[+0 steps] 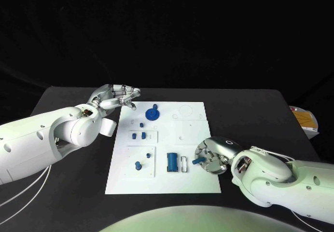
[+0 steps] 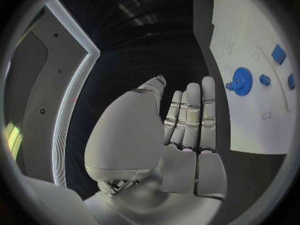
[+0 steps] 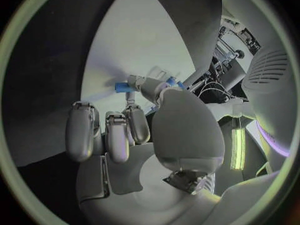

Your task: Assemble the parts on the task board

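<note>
— What do we hold?
— Our right robot hand [image 1: 212, 157] pinches a small blue part [image 1: 198, 159] over the task board [image 1: 191, 181], ready for seating.
— And the left robot hand [image 1: 115, 99]?
— Open, empty, parked clear at the board's far corner.

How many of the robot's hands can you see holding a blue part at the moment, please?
1. The right hand pinches a small blue part over the task board, by its near right edge. The left hand, at the board's far left corner, holds nothing, fingers extended.
</note>
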### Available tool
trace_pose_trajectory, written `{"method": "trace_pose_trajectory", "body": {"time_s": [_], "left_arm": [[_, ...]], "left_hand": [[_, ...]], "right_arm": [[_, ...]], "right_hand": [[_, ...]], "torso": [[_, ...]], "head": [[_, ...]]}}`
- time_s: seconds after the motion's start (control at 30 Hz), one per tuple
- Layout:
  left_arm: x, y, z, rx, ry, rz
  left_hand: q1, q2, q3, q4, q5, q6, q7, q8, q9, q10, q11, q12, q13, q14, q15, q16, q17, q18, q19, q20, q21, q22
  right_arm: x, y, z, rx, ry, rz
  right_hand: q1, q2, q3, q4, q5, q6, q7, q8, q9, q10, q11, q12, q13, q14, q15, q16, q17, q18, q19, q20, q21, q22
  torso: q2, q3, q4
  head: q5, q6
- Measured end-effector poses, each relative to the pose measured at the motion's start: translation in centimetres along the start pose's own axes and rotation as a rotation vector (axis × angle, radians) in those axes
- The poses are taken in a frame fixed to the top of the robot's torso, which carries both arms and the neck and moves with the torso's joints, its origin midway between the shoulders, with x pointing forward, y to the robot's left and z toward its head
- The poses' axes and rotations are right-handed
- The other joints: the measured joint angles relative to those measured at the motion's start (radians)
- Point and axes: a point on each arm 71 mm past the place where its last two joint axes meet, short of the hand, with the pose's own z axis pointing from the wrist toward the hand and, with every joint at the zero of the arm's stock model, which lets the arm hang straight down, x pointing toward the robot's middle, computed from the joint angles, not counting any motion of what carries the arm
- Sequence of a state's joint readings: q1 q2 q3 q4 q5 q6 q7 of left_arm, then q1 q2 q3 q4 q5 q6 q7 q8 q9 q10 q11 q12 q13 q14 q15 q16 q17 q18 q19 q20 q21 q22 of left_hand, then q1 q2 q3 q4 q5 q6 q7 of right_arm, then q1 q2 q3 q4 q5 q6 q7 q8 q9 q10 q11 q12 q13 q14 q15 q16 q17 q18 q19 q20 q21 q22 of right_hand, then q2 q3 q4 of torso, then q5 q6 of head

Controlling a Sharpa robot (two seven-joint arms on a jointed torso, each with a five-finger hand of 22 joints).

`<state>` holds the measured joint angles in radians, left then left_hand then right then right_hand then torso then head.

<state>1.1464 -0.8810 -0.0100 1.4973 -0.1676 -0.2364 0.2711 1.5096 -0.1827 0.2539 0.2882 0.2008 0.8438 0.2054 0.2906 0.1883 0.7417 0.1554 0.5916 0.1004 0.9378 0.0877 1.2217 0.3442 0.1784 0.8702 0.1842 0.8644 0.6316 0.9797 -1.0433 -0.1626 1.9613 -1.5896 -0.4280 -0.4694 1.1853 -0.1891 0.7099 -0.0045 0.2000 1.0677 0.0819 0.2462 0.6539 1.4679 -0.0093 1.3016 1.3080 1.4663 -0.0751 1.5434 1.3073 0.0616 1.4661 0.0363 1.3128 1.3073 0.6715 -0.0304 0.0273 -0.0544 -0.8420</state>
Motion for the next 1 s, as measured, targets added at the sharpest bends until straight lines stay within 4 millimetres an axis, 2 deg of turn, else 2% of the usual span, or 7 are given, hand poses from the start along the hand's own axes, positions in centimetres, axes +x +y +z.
{"method": "trace_pose_trajectory", "body": {"time_s": [0.17,0.57,0.6,0.67,0.73,0.83,1.0], "left_arm": [[0.0,0.0,0.0,0.0,0.001,0.0],[0.1,0.0,0.0,0.0,0.003,-0.001],[0.1,0.0,0.0,0.0,0.003,-0.001],[0.1,0.0,0.0,0.0,0.003,-0.001],[0.1,0.0,0.0,0.0,0.003,-0.001],[0.1,0.0,0.0,0.0,0.003,-0.001],[0.1,0.0,-0.1,-0.001,0.003,-0.001]], "left_hand": [[0.005,0.005,0.0,0.0,0.0,0.0,0.0,0.0,0.0,-0.007,0.0,0.0,-0.001,0.0,0.0,0.0,0.0,0.0,0.0,0.0,0.0,0.0],[0.005,0.005,0.0,0.0,0.0,0.0,0.0,0.0,-0.001,-0.007,0.0,0.0,-0.001,0.0,0.0,0.0,0.0,0.0,0.0,0.0,0.0,0.0],[0.005,0.005,0.0,0.0,0.0,0.0,0.0,0.0,-0.001,-0.007,0.0,0.0,-0.001,0.0,0.0,0.0,0.0,0.0,0.0,0.0,0.0,0.0],[0.005,0.005,0.0,0.0,0.0,0.0,0.0,0.0,-0.001,-0.007,0.0,0.0,-0.001,0.0,0.0,0.0,0.0,0.0,0.0,0.0,0.0,0.0],[0.005,0.005,0.0,0.0,0.0,0.0,0.0,0.0,-0.001,-0.007,0.0,0.0,-0.001,0.0,0.0,0.0,0.0,0.0,0.0,0.0,0.0,0.0],[0.005,0.005,0.0,0.0,0.0,0.0,0.0,0.0,-0.001,-0.007,0.0,0.0,-0.001,0.0,0.0,0.0,0.0,0.0,0.0,0.0,0.0,0.0],[0.005,0.005,0.0,0.0,0.0,0.0,0.0,0.0,-0.001,-0.007,0.0,0.0,-0.001,0.0,0.0,0.0,0.0,0.0,0.0,0.0,0.0,0.0]], "right_arm": [[-0.5,0.9,0.3,-0.019,-0.021,0.035],[-0.2,1.7,0.9,-0.025,-0.007,0.087],[-0.2,1.7,1.0,-0.024,-0.003,0.089],[0.0,1.8,1.2,-0.022,0.009,0.092],[0.1,1.9,1.3,-0.02,0.022,0.095],[0.3,1.9,1.5,-0.015,0.041,0.096],[0.7,1.8,1.6,-0.001,0.074,0.092]], "right_hand": [[-0.037,0.001,-0.037,0.037,-0.017,-0.002,-0.002,0.0,0.0,0.0,0.0,0.013,0.0,0.0,0.0,0.002,0.0,0.0,0.0,0.0,0.01,0.001],[-0.126,0.042,-0.087,0.087,-0.021,-0.003,-0.003,0.0,-0.001,0.0,0.0,0.027,0.0,0.0,0.0,0.004,0.0,0.0,0.0,0.0,0.009,0.001],[-0.14,0.045,-0.085,0.1,-0.021,-0.003,-0.003,0.0,-0.001,0.0,0.0,0.027,0.0,0.0,0.0,0.004,0.0,0.0,0.0,0.0,0.009,0.001],[-0.146,0.045,-0.049,0.17,-0.023,0.001,0.001,0.002,0.0,0.0,0.0,0.036,0.0,0.0,0.0,0.004,0.0,0.0,0.0,0.0,0.009,0.001],[-0.159,0.043,-0.06,0.193,-0.022,0.009,0.005,0.021,0.013,0.0,0.0,0.038,0.0,0.0,0.0,0.004,0.0,0.0,0.0,0.0,0.009,0.001],[-0.165,0.039,-0.1,0.227,0.025,0.045,-0.021,0.028,0.01,-0.004,-0.004,0.038,0.0,0.0,0.0,0.004,0.0,0.0,0.0,0.0,0.009,0.001],[-0.167,0.036,-0.142,0.252,0.059,0.052,-0.03,0.027,0.0,-0.004,-0.004,0.042,0.0,0.0,0.0,0.004,0.0,0.0,0.0,0.0,0.009,0.001]], "torso": [[0.0,-0.0003,0.0008],[0.0,-0.0012,-0.0003],[0.0,-0.0012,-0.0003],[0.0,-0.0012,-0.0003],[0.0,-0.0012,-0.0002],[0.0,-0.0012,-0.0001],[0.0,-0.0012,-0.0002]], "head": [[0.002,-0.002],[0.005,-0.006],[0.005,-0.007],[0.006,-0.008],[0.006,-0.01],[0.006,-0.01],[0.006,-0.013]]}}
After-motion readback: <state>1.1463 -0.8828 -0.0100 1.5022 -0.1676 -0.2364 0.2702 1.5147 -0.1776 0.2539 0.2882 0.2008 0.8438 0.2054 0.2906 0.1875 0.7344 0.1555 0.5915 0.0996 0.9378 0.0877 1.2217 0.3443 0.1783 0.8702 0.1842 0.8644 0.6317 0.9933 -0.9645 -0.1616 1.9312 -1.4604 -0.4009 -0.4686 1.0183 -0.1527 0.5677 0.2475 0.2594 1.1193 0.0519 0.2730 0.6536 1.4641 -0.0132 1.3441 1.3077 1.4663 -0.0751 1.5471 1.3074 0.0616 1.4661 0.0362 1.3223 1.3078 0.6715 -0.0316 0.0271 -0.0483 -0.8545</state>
